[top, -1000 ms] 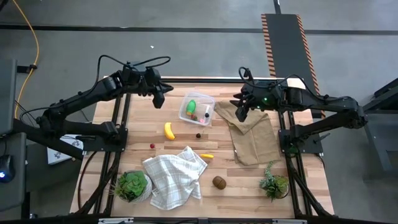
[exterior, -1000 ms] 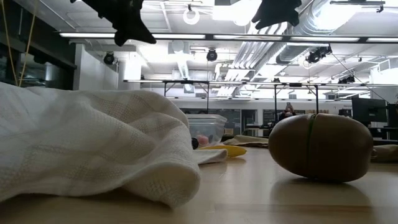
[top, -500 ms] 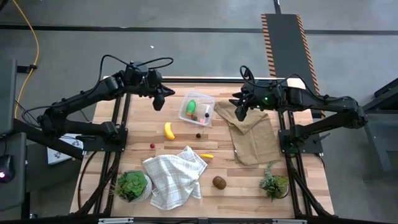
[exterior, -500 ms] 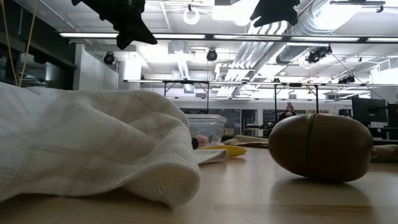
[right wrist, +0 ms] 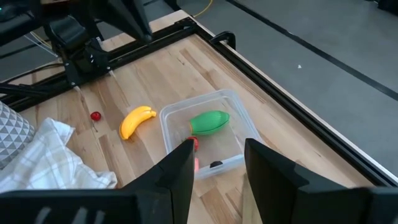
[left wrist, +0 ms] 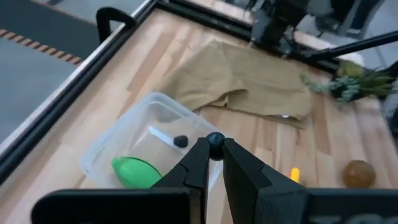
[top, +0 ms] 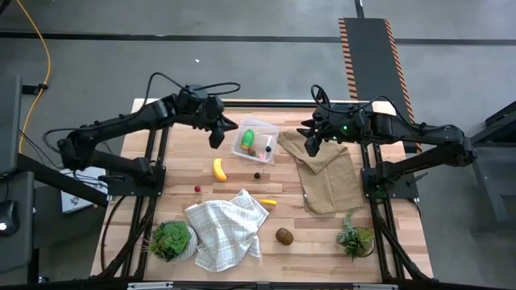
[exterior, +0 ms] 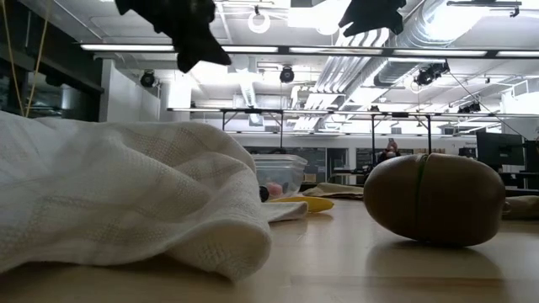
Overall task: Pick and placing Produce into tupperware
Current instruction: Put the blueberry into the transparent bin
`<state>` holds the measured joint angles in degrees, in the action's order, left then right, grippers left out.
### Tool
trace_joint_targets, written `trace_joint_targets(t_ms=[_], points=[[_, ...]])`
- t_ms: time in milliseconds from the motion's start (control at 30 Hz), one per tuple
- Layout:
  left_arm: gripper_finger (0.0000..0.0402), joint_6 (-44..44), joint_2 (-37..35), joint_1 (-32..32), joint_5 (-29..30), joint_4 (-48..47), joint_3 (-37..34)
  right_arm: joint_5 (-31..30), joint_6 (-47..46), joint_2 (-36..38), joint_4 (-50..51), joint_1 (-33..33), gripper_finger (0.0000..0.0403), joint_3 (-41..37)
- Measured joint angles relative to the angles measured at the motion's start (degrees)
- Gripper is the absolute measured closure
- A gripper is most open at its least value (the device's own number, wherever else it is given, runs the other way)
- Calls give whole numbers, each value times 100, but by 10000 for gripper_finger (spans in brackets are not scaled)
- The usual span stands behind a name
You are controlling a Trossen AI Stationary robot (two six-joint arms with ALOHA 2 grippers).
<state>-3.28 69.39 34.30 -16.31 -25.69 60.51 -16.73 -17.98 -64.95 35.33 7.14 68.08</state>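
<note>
From the high view, my left gripper (top: pixel 216 137) hangs just beside the tupperware (top: pixel 255 142), while my right gripper (top: pixel 311 145) waits over the tan cloth (top: pixel 326 173), its fingers apart and empty, so it does not block the way. From my left wrist view, I pinch a small dark berry (left wrist: pixel 215 139) between my narrow fingertips (still to the left of the container, not yet over it). The banana (top: pixel 218 168) and the kiwi (exterior: pixel 434 199) lie on the table (top: pixel 306 234), not yet packed.
</note>
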Motion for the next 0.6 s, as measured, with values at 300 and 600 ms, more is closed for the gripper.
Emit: trace_joint_targets(t_ms=[300, 600], points=[[374, 586, 1178, 18, 100, -948, 1515, 0, 0, 0, 0, 0, 269, -1], [373, 944, 2354, 18, 58, -1895, 2664, -2, 37, 0, 8, -4, 269, -1]])
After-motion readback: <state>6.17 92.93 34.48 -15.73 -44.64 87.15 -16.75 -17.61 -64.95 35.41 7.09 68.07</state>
